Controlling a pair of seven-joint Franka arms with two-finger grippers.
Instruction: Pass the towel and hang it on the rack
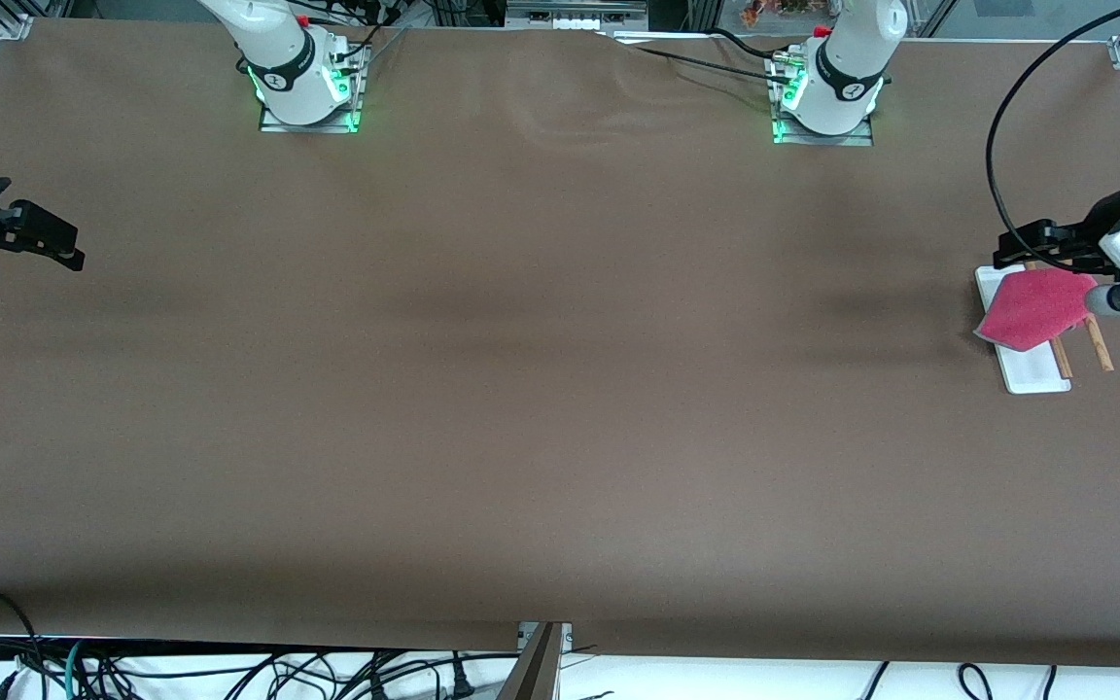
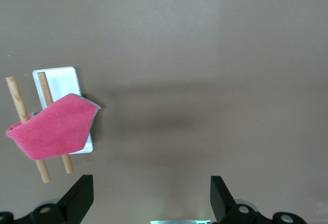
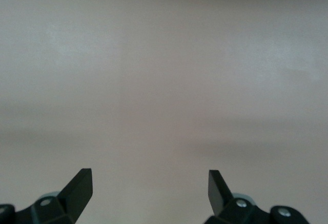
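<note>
Fingers of the left gripper [image 2: 148, 198] are seen spread wide with nothing between them; the towel has been released. In the front view this gripper [image 1: 1017, 248] is held over the table at the left arm's end, just beside the rack [image 1: 1032, 374].

From the gripper outward, the towel [image 1: 1036, 309] is found draped over the rack's two rods [image 2: 19, 103], above the white base [image 2: 64, 83]. In the left wrist view the towel [image 2: 51, 129] is seen as a lopsided shape, with one corner pointing away from the rods toward open table and the blunter end lying past the outer rod. Its long axis runs across the rods, not along them. The rods themselves run roughly toward and away from the front camera.

Slippage is judged the main risk: more cloth appears to be hung on the pointed side, so the towel could be dragged off by its own weight. It could also be disturbed, or the light rack tipped, if the gripper were swung back across it when withdrawn.

Far off, over the right arm's end of the table, the right gripper [image 1: 69, 255] is kept waiting, its fingers [image 3: 77, 188] likewise parted and empty.
</note>
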